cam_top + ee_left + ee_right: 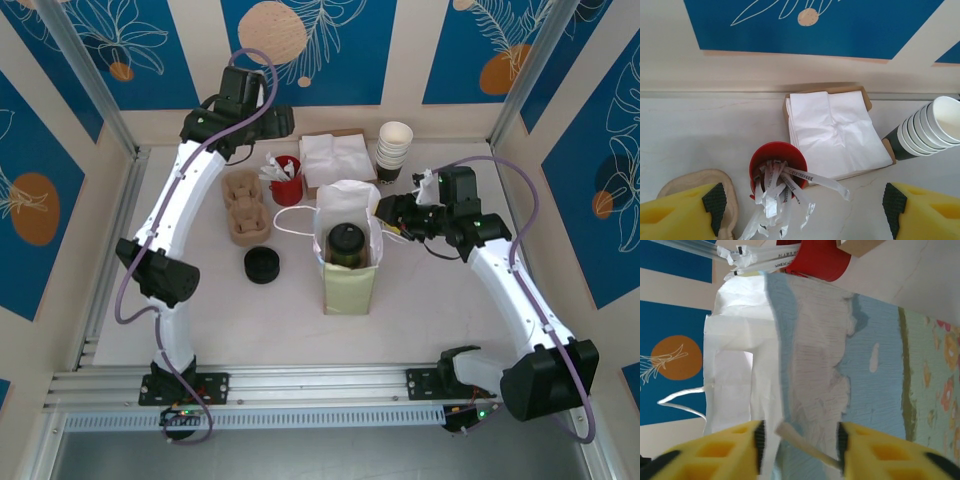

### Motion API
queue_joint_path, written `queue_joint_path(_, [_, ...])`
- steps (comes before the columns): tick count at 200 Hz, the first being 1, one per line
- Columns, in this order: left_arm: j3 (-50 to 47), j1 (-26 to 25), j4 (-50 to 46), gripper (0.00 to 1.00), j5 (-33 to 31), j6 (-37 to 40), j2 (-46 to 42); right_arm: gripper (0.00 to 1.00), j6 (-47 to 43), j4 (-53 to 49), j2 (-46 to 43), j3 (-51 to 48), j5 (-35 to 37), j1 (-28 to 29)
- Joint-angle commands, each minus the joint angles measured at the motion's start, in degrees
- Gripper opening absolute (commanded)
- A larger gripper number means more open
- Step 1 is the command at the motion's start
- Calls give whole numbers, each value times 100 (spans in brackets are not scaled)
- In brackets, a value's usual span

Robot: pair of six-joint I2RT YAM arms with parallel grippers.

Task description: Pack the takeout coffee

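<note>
One takeout coffee (346, 243), black lid up, down inside the open paper bag (350, 285) at centre frame on the tabletop (220, 310). Right hand (388, 218) at the bag's right rim, jaws partly apart, pale handle strip (805, 445) loose between. Left hand (804, 207) spread wide above the red cup (777, 157) of packets (775, 200), upper left of the top view.

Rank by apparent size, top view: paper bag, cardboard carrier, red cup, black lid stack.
1. pale green-and-white paper bag
2. tan moulded cardboard cup carrier
3. round red cup and squat black lid stack: look alike
</note>
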Motion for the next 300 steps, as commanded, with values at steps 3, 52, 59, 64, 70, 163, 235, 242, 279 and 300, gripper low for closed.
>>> queue_joint_path(3, [-176,54,258,84,142,361,-65,55,-434,84,-277,-2,301,20])
queue_joint_path(52, [-647,56,282,84,346,680,-235,65,-960,-118,-574,324,842,-89])
queue_joint_path(59, [-954,54,463,84,386,708,-382,65,-982,-254,-591,480,902,-123])
queue_joint_path(64, [-1177,54,595,84,405,708,-495,65,-983,-363,-601,581,933,-158])
queue_joint_path(70, [-1418,54,733,84,410,704,-608,65,-984,-477,-609,757,930,-190])
queue_joint_path(163, [-1330,-184,812,75,405,1050,-523,64,-1370,-1242,-698,2201,586,-819])
queue_joint_path(235, [-597,-648,368,69,-238,1234,271,63,-1547,-1059,-691,1848,341,-1134])
queue_joint_path(242, [-600,-680,406,69,-249,1230,328,63,-1575,-1079,-697,1824,300,-1176])
queue_joint_path(279, [-545,-774,561,63,-455,1239,627,61,-1711,-1151,-732,1757,103,-1345])
queue_joint_path(300, [-374,-786,578,58,-491,1261,876,61,-1764,-1160,-758,1722,7,-1429])
